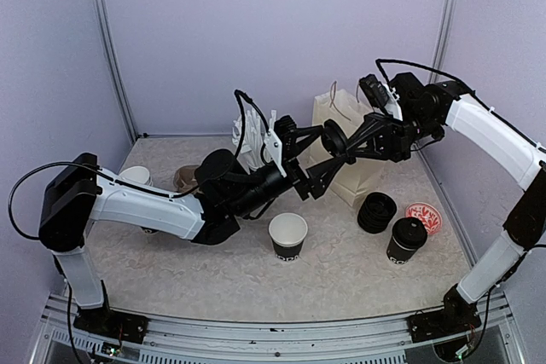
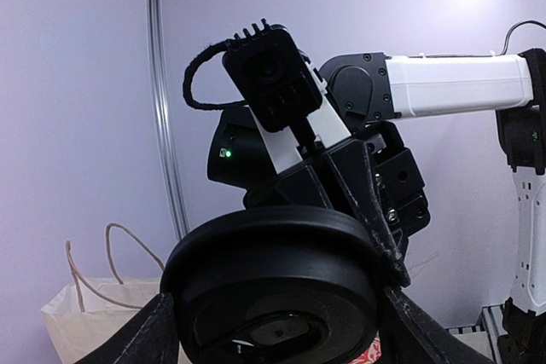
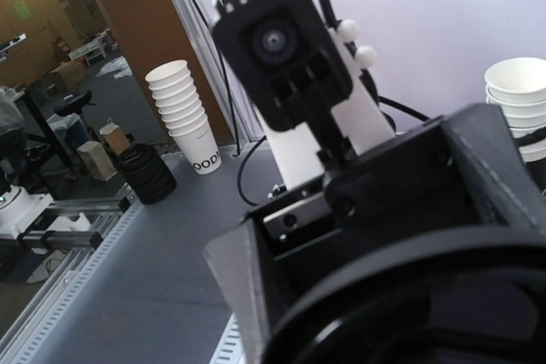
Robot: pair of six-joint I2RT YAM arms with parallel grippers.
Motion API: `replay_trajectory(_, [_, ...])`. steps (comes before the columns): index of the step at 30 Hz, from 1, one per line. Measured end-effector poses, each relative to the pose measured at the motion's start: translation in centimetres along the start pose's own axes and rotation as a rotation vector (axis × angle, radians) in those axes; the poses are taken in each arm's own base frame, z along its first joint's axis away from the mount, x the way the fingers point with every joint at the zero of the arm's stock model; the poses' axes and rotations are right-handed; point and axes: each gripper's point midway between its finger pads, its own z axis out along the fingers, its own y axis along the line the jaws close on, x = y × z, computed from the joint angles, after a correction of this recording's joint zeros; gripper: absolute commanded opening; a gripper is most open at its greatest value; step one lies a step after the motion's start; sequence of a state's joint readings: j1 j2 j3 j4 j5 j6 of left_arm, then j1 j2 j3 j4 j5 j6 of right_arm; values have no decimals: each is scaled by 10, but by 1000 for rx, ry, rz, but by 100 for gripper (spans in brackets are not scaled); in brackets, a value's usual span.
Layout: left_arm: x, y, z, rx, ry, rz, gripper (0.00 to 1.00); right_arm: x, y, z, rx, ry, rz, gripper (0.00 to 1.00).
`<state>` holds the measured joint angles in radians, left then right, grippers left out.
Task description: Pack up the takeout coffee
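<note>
A round black lid (image 1: pixel 333 137) hangs in mid-air between both arms, above the table. My right gripper (image 1: pixel 345 157) is shut on its rim, seen as dark fingers (image 2: pixel 381 240) pinching the lid's (image 2: pixel 273 287) right edge. My left gripper (image 2: pixel 281 330) is open wide, with one finger (image 2: pixel 158 334) close on each side of the lid. In the right wrist view the lid (image 3: pixel 444 296) fills the bottom right. A black takeout cup (image 1: pixel 288 237) stands open on the table. A second, lidded one (image 1: pixel 407 240) stands at the right.
A stack of black lids (image 1: pixel 376 212) and a red patterned disc (image 1: pixel 423 216) lie at the right. A pale paper bag (image 1: pixel 357 178) stands behind the grippers. White straws (image 1: pixel 247 138), a white cup (image 1: pixel 135 176) and a brown item (image 1: pixel 185 179) sit at the back left.
</note>
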<state>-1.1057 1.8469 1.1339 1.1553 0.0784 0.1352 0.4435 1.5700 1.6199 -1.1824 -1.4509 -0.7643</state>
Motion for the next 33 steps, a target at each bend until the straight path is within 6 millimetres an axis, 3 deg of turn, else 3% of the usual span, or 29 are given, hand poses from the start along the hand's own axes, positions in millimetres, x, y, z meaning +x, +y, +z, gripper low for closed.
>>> replay_trajectory(7, [0, 3, 0, -19, 0, 0, 71, 0, 0, 0, 0, -1, -2, 6])
replay_trajectory(14, [4, 5, 0, -31, 17, -2, 68, 2, -2, 1, 9, 14, -1, 34])
replay_trajectory(17, [18, 5, -3, -36, 90, -8, 67, 10, -11, 1, 53, 58, -1, 45])
replay_trajectory(21, [26, 5, -17, -29, 218, -18, 66, 39, -23, 0, 130, 132, 28, 52])
replay_trajectory(28, [-22, 23, -48, -65, 343, -41, 65, 94, -50, -6, 288, 259, 64, 52])
replay_trajectory(33, [-21, 37, -64, -100, 545, -94, 64, 145, -79, -5, 419, 428, 20, 52])
